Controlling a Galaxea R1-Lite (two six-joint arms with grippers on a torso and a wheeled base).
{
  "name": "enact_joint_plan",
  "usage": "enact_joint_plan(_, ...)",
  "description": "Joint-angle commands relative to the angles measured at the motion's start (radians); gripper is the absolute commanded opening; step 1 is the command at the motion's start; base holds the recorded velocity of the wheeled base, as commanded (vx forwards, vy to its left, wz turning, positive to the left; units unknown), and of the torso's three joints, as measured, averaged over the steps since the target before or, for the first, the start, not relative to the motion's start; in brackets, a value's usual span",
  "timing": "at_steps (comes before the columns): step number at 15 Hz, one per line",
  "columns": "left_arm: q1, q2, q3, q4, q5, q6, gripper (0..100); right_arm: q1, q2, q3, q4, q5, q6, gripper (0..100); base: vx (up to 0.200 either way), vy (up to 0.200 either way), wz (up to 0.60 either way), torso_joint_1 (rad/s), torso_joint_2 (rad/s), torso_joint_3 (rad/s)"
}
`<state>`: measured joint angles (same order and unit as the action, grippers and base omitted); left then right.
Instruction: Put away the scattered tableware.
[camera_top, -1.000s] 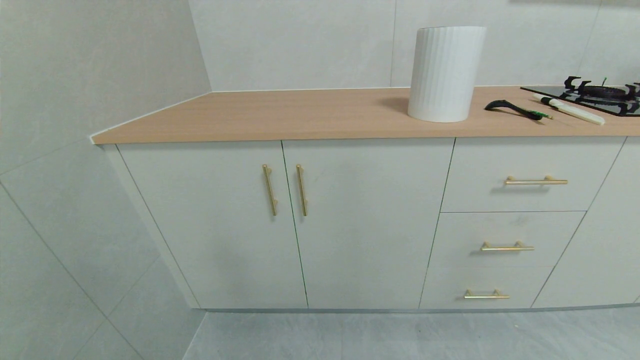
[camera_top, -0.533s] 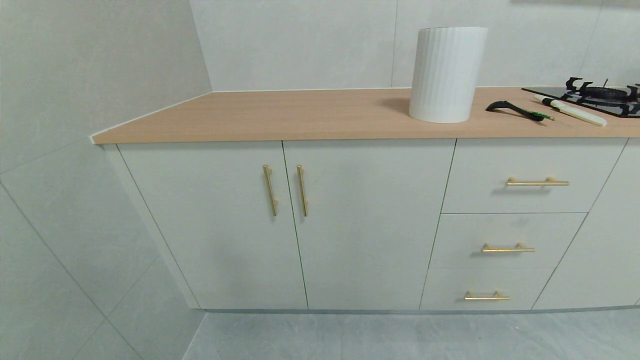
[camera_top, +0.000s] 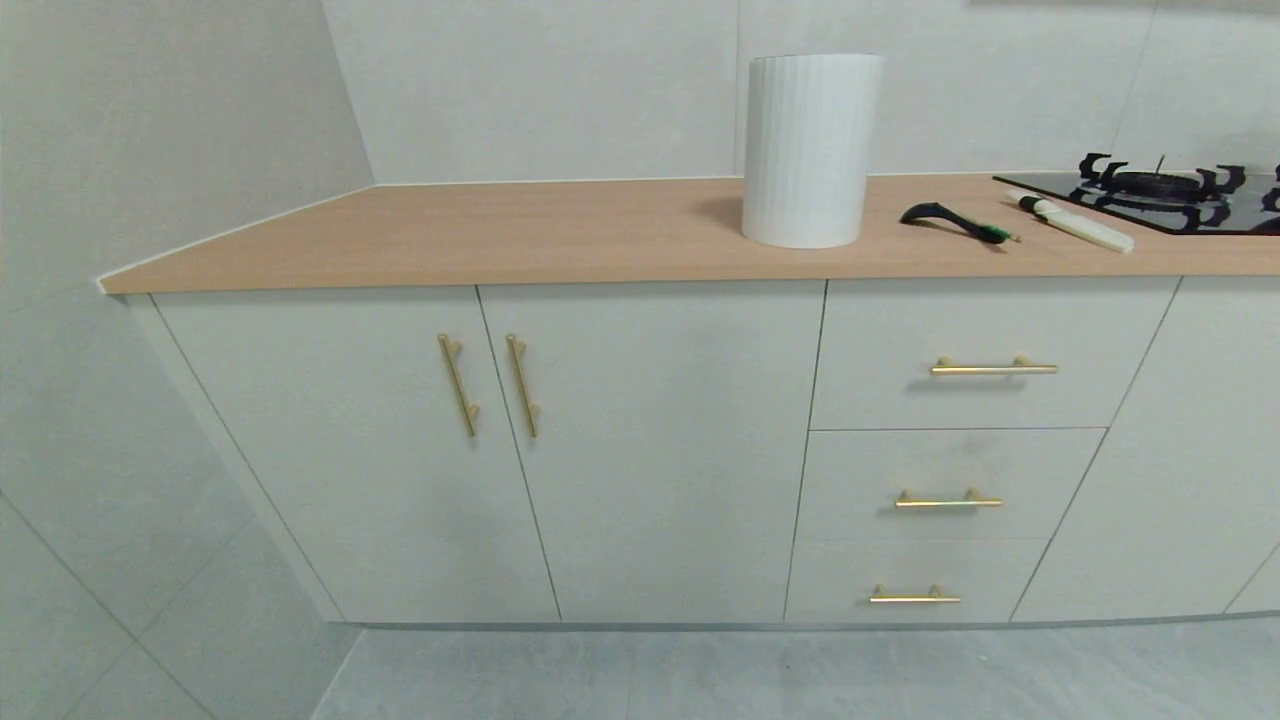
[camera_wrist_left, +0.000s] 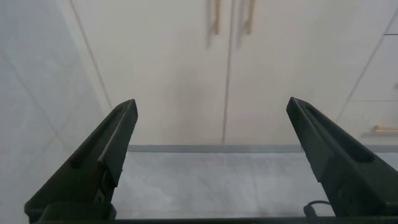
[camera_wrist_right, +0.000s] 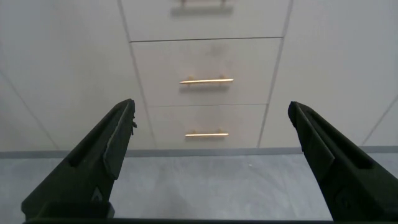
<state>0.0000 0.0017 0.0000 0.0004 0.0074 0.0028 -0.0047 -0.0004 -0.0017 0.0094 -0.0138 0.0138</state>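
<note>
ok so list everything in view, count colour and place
countertop: 1, wood-coloured, over the cabinets
hob: 1, black, countertop's far right
ribbed container: 1, white, upright on the countertop
black utensil: 1, black with green end, lying right of the container
pale utensil: 1, cream, lying at the hob's edge
cabinet doors: 2, off-white, gold handles, shut, left
drawers: 3, off-white, gold handles, shut, stacked right of the doors
left gripper: 1, black, open, facing the doors
right gripper: 1, black, open, facing the drawers

No text, number or sign can be read. Plain faces are shown on the ribbed white canister (camera_top: 808, 150) and the cabinet fronts (camera_top: 650, 450). Any marking on the white utensil (camera_top: 1072, 221) is too small to be made out.
</note>
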Motion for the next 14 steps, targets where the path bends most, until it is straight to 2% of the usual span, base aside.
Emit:
enact_joint_plan(1, 0.000, 0.001, 0.000, 0.001, 0.000, 0.000, 100, 0.000, 0.002, 0.000, 0.000, 0.000, 0.000, 100, 0.000, -0.200, 0.00, -0.002, 0.01, -0.002)
enact_joint_plan(6, 0.000, 0.001, 0.000, 0.001, 0.000, 0.000, 100, 0.000, 0.000, 0.000, 0.000, -0.002, 0.000, 100, 0.000, -0.200, 0.00, 0.000, 0.00, 0.003)
enact_joint_plan(14, 0.000, 0.001, 0.000, 0.001, 0.000, 0.000, 100, 0.000, 0.000, 0.000, 0.000, -0.002, 0.002, 100, 0.000, 0.000, 0.00, 0.000, 0.00, 0.000)
